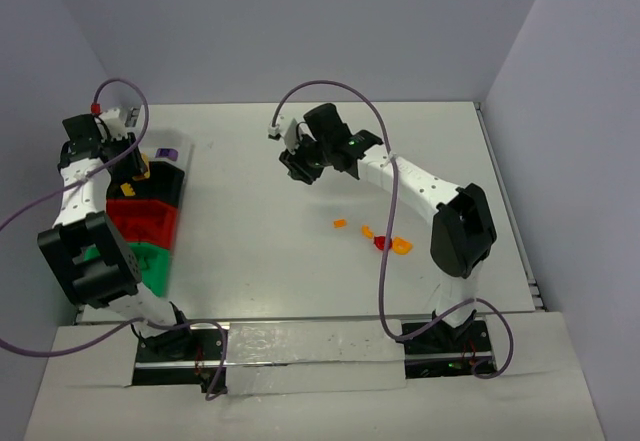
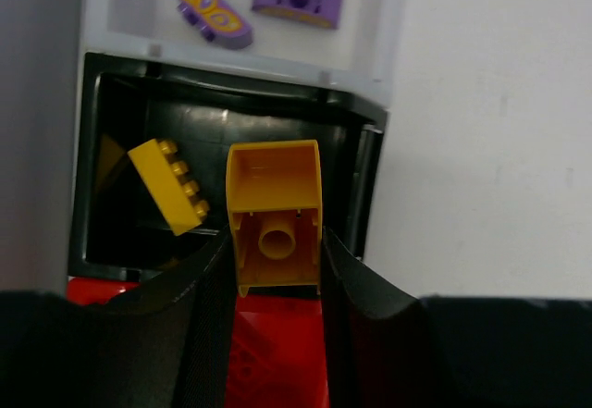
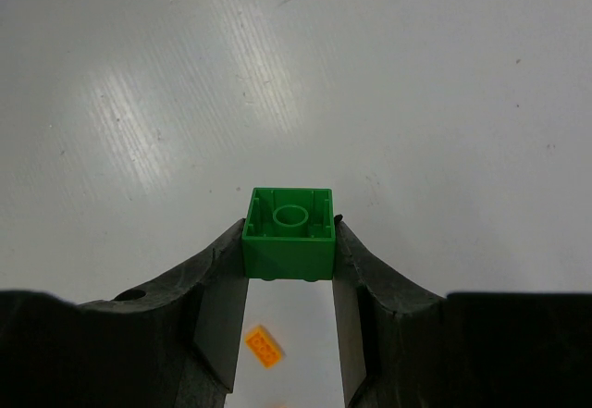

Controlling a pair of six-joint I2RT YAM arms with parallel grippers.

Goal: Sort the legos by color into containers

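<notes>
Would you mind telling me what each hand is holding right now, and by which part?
Left hand: a yellow lego, pinched by its opposite sides. Right hand: a green lego, likewise by its sides.

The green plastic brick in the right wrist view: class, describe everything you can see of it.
The small green plastic brick is square and glossy. Its hollow underside faces the camera: thin walls around one round tube. It sits level, clamped on two opposite sides between the black fingers of the right gripper, touching nothing else visible, with the white table behind it.
</notes>
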